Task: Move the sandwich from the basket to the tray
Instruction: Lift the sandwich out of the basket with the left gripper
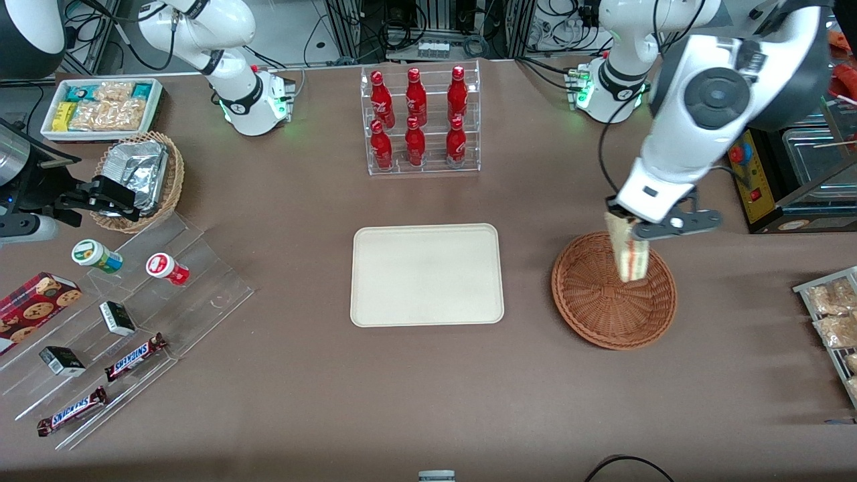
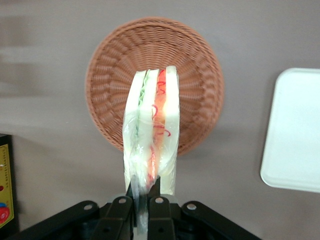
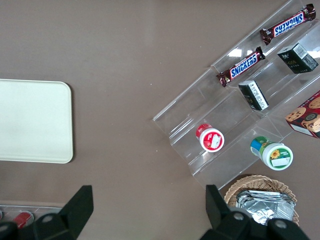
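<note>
Candy bars point(image 1: 100, 383) lie nearest the camera on a clear step shelf point(image 1: 127, 321) toward the parked arm's end of the brown desk point(image 1: 301, 415). Next comes the tray point(image 1: 427, 274), bare for now, then the basket point(image 1: 613, 291). Above the basket the tool point(image 1: 636, 224) pinches the sandwich point(image 1: 629, 258), lifted out, so I think the carry to the tray is left.

Wrapped sandwich point(image 1: 630, 258) upright above basket point(image 1: 613, 308)

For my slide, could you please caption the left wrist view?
Gripper fingers clamp the plastic-wrapped white-bread sandwich above the round reddish-brown wicker basket.
</note>
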Controlling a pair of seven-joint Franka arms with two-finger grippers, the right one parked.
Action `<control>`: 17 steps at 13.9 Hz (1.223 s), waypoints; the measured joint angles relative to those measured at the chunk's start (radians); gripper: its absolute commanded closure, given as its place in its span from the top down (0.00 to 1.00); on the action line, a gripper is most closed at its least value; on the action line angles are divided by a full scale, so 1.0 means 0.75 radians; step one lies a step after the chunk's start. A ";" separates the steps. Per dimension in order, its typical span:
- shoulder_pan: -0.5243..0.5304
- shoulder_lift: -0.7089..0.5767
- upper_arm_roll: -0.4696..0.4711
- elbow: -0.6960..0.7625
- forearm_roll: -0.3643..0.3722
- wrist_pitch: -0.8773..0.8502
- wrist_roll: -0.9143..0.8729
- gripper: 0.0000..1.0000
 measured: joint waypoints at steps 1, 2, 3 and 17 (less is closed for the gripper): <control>-0.001 0.003 -0.022 0.001 -0.025 0.000 0.000 0.00; -0.002 0.009 -0.037 0.003 -0.066 0.001 0.000 0.00; -0.002 0.019 -0.049 0.009 -0.097 0.001 -0.006 0.00; 0.001 0.192 -0.188 0.186 -0.191 0.032 -0.305 0.00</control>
